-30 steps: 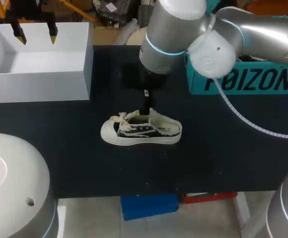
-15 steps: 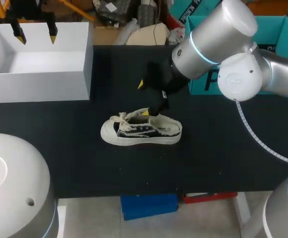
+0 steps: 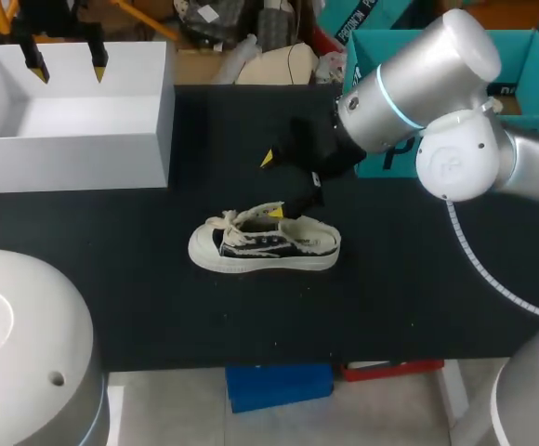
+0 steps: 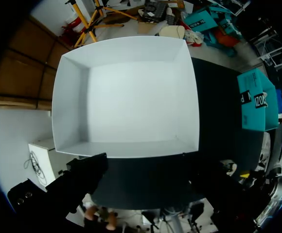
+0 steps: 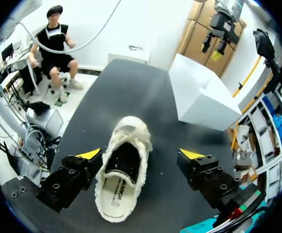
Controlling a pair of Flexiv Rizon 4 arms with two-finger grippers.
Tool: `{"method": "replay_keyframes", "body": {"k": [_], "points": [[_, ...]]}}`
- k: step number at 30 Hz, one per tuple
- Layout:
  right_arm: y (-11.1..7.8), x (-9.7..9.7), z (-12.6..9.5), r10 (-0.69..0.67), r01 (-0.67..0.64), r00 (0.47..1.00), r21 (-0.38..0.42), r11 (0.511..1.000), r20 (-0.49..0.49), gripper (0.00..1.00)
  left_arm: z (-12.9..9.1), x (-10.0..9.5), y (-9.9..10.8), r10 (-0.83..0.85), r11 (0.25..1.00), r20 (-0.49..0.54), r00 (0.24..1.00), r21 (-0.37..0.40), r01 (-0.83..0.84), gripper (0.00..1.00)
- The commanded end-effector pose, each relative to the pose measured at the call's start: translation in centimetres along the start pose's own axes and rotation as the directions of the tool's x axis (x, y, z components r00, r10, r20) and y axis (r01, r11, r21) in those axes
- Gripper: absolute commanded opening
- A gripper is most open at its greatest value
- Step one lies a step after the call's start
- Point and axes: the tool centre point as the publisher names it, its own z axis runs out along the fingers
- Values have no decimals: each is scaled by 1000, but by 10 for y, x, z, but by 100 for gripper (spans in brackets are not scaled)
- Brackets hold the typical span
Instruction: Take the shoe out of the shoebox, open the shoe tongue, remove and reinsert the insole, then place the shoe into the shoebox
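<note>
Both spread wide | right gripper (image 5: 141,154) over shoe (image 5: 124,172) | left gripper (image 3: 67,68) above shoebox (image 3: 74,163), fingertips unseen from wrist

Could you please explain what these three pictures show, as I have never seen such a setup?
These are two robot arms at a dark table. One picture looks down from above and behind; the two round ones come from cameras on the arms' wrists. A shoe stands on its sole mid-table, and an empty white box sits at the far left corner. The right gripper hovers open over the shoe; the left gripper hangs open above the box. Neither holds anything.
</note>
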Motion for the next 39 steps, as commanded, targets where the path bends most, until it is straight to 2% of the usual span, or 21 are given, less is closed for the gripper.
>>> {"method": "replay_keyframes", "body": {"k": [1, 3, 10, 17, 21, 26, 30, 32, 36, 39], "points": [[0, 0, 1, 1, -1, 1000, 0, 1000, 1, 100, 0, 1, 1, -3, 1000, 3, 1000, -1, 3, 100], [0, 0, 1, 1, -1, 1000, 0, 1000, 1, 100, 0, 1, 1, -3, 1000, 3, 1000, -1, 3, 100], [-11, 14, 2, 75, -70, 996, -108, 992, 38, 100, 0, 1, 1, -3, 1000, 3, 1000, -1, 3, 100], [-24, 36, -1, 154, -149, 987, -86, 985, 52, 100, 0, 1, 1, -3, 1000, 3, 1000, -1, 3, 100], [-31, 46, -3, 204, -196, 975, -93, 976, 92, 100, 0, 1, 1, -3, 1000, 3, 1000, -1, 3, 100], [-49, 56, -3, 271, -260, 951, -90, 962, 148, 100, 0, 1, 1, -3, 1000, 3, 1000, -1, 3, 100], [-62, 64, 2, 320, -299, 929, -134, 945, 183, 100, 0, 1, 1, -3, 1000, 3, 1000, -1, 3, 100], [-67, 67, 5, 352, -315, 914, -191, 930, 204, 100, 0, 1, 1, -3, 1000, 3, 1000, -1, 3, 100], [-80, 70, 9, 394, -342, 896, -245, 907, 208, 100, 0, 1, 1, -3, 1000, 3, 1000, -1, 3, 100], [-87, 72, 9, 406, -356, 892, -246, 902, 199, 100, 0, 1, 1, -3, 1000, 3, 1000, -1, 3, 100]]}}
